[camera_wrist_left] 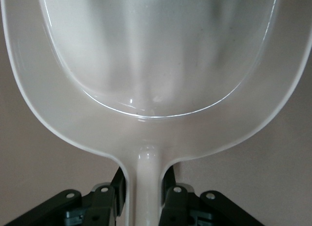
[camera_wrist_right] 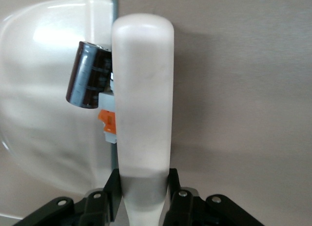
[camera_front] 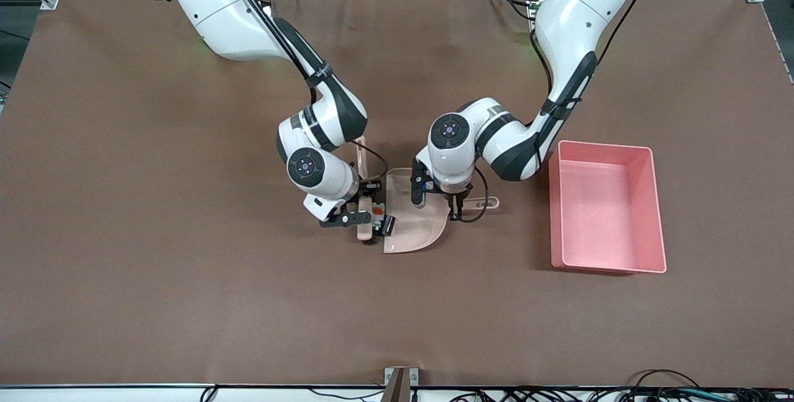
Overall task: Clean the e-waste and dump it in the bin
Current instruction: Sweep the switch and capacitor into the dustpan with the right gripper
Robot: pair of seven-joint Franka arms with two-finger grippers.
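My left gripper (camera_front: 456, 206) is shut on the handle (camera_wrist_left: 145, 183) of the beige dustpan (camera_front: 414, 219), which lies flat on the table; the dustpan fills the left wrist view (camera_wrist_left: 156, 65). My right gripper (camera_front: 360, 218) is shut on a pale brush (camera_wrist_right: 144, 89) held at the dustpan's open edge. The e-waste sits between brush and dustpan mouth: the white block with orange top (camera_front: 376, 209) (camera_wrist_right: 108, 122) and the dark block (camera_front: 389, 226) (camera_wrist_right: 88, 74). The pink bin (camera_front: 557, 216) stands toward the left arm's end of the table, beside the dustpan.
The brown table mat (camera_front: 186, 296) spreads wide around the dustpan and bin. Cables (camera_front: 558, 394) run along the table edge nearest the front camera.
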